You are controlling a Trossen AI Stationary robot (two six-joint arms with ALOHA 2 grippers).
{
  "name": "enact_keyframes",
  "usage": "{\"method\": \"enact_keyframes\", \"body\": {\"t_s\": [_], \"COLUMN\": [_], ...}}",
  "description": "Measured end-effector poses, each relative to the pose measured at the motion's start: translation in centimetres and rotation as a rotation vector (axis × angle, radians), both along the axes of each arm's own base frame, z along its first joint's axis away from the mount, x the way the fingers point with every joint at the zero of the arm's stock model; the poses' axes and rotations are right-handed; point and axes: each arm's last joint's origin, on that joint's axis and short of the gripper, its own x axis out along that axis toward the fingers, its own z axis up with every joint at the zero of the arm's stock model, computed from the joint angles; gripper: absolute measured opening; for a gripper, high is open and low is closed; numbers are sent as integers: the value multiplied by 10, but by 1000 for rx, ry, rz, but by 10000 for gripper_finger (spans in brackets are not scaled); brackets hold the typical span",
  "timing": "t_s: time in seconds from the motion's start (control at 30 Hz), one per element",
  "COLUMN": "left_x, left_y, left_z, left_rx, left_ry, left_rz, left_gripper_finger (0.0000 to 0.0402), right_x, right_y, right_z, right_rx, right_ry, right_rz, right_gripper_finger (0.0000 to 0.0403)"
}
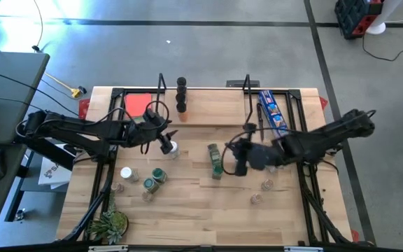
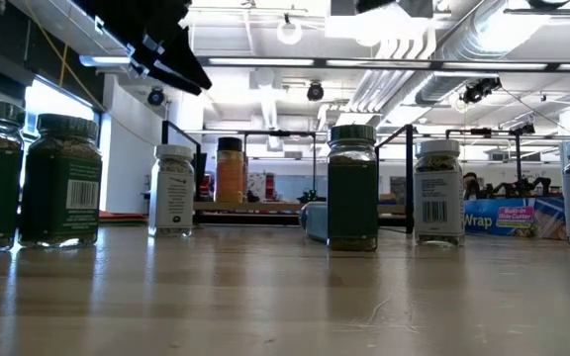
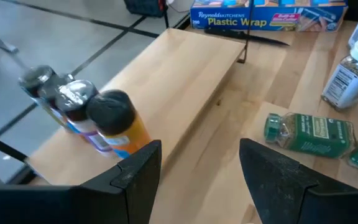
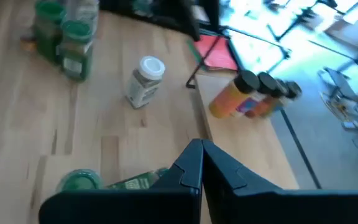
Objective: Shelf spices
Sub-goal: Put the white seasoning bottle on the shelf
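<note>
The shelf (image 1: 208, 108), a low light-wood board with black loop frames, stands at the table's far side. Four black-lidded spice jars (image 1: 181, 94) stand in a row on it, also seen in the left wrist view (image 3: 82, 112). My left gripper (image 1: 166, 143) hovers open in front of the shelf, above a white-lidded jar (image 4: 145, 81) that stands on the table. Nothing is between its fingers (image 3: 135, 174). My right gripper (image 1: 240, 166) hangs shut and empty (image 4: 201, 168) over the table's middle, beside green jars (image 1: 215, 159), one lying on its side (image 3: 309, 130).
More spice jars stand at the near left (image 1: 152, 180) and near right (image 1: 266, 185). A blue plastic-wrap packet (image 1: 271, 112) lies on the table to the right of the shelf, a flat red square (image 1: 138, 103) to its left. A small plant (image 1: 109, 225) sits at the near left corner.
</note>
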Motion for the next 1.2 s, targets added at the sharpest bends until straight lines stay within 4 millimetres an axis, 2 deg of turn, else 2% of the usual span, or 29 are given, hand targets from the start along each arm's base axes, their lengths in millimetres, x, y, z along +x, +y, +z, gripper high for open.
{"method": "enact_keyframes", "body": {"t_s": [0.17, 0.33, 0.47, 0.57, 0.67, 0.8, 0.9, 1.03, 1.2], "left_x": [0, 2, 4, 5, 6, 6, 7, 8, 10], "left_y": [-4, -4, -5, -5, -6, -6, -6, -6, -7], "left_z": [-16, -19, -16, -15, -14, -15, -15, -17, -20], "left_rx": [-28, -53, -58, -70, -81, -97, -90, -89, -87], "left_ry": [-57, -93, -137, -145, -162, -156, -155, -147, -126], "left_rz": [-2, -20, -25, -36, -44, -67, -62, -62, -71], "left_gripper_finger": [210, 210, 210, 210, 210, 210, 210, 210, 210], "right_x": [-28, -32, -27, -26, -32, -52, -71, -88, -96], "right_y": [11, 10, 5, 1, -1, -4, -9, -13, -8], "right_z": [-44, -74, -72, -58, -32, -3, 8, 0, -31], "right_rx": [92, 146, 114, 78, 93, 219, 331, 384, 369], "right_ry": [-12, 24, 12, 51, 177, 408, 555, 761, 991], "right_rz": [-95, -77, -56, -31, 16, 30, -78, -153, 33], "right_gripper_finger": [0, 0, 1, 14, 50, 124, 186, 266, 329]}}
